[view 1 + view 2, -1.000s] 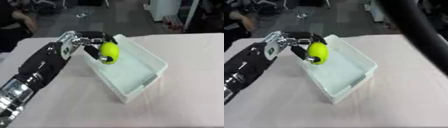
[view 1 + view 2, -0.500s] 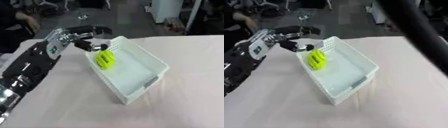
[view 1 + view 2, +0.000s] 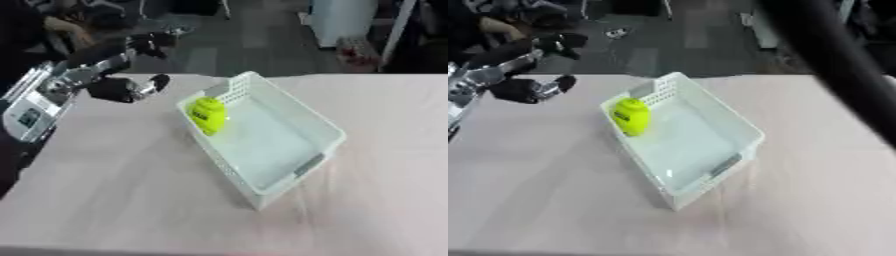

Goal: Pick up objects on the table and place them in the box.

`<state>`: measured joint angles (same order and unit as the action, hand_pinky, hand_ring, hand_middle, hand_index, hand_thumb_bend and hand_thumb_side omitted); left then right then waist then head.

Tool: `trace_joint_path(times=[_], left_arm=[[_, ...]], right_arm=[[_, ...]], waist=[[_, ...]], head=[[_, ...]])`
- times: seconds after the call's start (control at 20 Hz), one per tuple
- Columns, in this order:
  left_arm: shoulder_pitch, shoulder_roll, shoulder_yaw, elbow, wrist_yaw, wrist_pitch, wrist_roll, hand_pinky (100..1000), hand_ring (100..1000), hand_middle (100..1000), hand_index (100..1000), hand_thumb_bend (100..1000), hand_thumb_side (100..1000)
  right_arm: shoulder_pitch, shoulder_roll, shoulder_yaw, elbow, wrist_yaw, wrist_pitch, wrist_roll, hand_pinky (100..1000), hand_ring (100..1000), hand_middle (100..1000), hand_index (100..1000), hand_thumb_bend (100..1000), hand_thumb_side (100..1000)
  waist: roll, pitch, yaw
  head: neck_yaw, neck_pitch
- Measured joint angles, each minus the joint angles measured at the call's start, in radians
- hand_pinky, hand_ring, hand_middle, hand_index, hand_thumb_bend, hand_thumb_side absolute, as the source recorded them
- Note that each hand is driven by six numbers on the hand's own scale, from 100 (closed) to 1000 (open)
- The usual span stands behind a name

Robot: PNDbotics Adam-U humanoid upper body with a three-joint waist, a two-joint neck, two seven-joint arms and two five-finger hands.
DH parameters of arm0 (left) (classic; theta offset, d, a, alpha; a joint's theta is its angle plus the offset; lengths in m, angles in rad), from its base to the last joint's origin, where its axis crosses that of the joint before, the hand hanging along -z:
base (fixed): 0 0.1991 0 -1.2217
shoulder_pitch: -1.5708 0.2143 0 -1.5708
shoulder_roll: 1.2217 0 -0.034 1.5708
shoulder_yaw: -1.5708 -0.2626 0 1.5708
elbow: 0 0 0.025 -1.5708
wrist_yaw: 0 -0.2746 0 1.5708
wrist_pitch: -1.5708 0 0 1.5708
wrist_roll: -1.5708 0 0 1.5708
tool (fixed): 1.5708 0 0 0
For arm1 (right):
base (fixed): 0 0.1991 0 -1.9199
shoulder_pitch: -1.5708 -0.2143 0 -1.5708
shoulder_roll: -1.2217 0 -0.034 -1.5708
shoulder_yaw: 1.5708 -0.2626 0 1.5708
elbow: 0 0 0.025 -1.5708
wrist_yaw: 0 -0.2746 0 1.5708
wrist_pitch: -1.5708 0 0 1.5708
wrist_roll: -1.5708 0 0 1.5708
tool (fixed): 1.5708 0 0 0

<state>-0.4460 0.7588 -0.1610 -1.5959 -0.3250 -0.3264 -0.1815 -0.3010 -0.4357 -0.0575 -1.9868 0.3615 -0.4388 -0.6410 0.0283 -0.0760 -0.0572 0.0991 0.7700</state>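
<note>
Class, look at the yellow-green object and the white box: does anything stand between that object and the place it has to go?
Nothing visible does. The yellow-green object already lies inside the white box, against its near-left wall. The left hand hovers open, apart from it, to the box's left.

Pale pink table (image 3: 114,190); dark grey floor (image 3: 254,50) beyond.

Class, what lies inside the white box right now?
The white box holds one yellow-green object leaning against its near-left wall. The floor beneath that object is covered.
</note>
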Motion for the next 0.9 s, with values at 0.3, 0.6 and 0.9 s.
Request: trace_joint_path(times=[0.3, 0.6, 0.9], left_arm=[[0.123, -0.141, 0.115, -0.214, 0.032, 0.098, 0.210, 564, 607, 804, 864, 133, 822], [0.145, -0.252, 0.146, -0.315, 0.090, 0.127, 0.342, 451, 487, 649, 782, 133, 804], [0.148, -0.268, 0.153, -0.355, 0.152, 0.140, 0.381, 433, 473, 631, 746, 117, 798]], right_arm=[[0.030, -0.006, -0.012, 0.000, 0.021, 0.013, -0.019, 263, 498, 527, 593, 100, 1000], [0.047, -0.007, -0.011, 0.000, 0.029, 0.018, -0.024, 258, 497, 527, 592, 100, 1000], [0.047, -0.008, -0.011, 0.000, 0.034, 0.018, -0.024, 257, 497, 526, 591, 100, 1000]], waist=[[-0.025, 0.000, 0.029], [-0.033, 0.000, 0.045], [-0.034, 0.004, 0.048]], head=[[-0.026, -0.002], [-0.047, -0.006], [-0.046, 0.000]])
